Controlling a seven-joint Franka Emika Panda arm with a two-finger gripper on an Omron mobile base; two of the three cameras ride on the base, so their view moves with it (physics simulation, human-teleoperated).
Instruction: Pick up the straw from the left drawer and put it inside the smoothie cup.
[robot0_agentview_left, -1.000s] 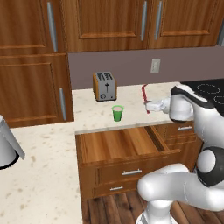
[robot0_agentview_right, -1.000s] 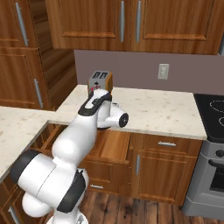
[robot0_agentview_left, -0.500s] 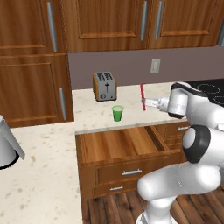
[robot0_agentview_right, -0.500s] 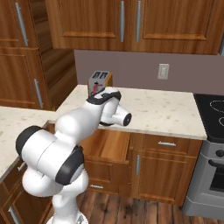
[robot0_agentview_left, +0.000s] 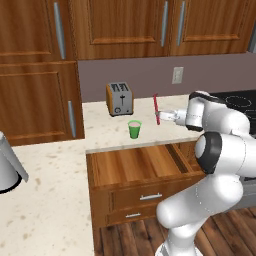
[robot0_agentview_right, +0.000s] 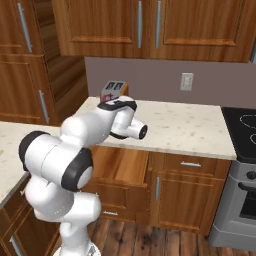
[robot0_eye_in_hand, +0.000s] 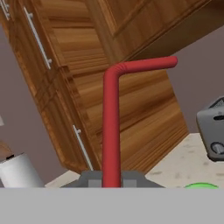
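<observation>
Left base view: pincer (robot0_agentview_left: 161, 116) grips straw (robot0_agentview_left: 156, 107) (upright) beside smoothie cup (robot0_agentview_left: 134, 129), toaster (robot0_agentview_left: 119, 98) behind.

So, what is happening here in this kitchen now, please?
The robot arm's gripper is shut on the red straw and holds it upright above the counter, to the right of the green smoothie cup. The straw is not yet in the cup. The left drawer below the counter stands open. A toaster sits behind the cup near the wall.
</observation>
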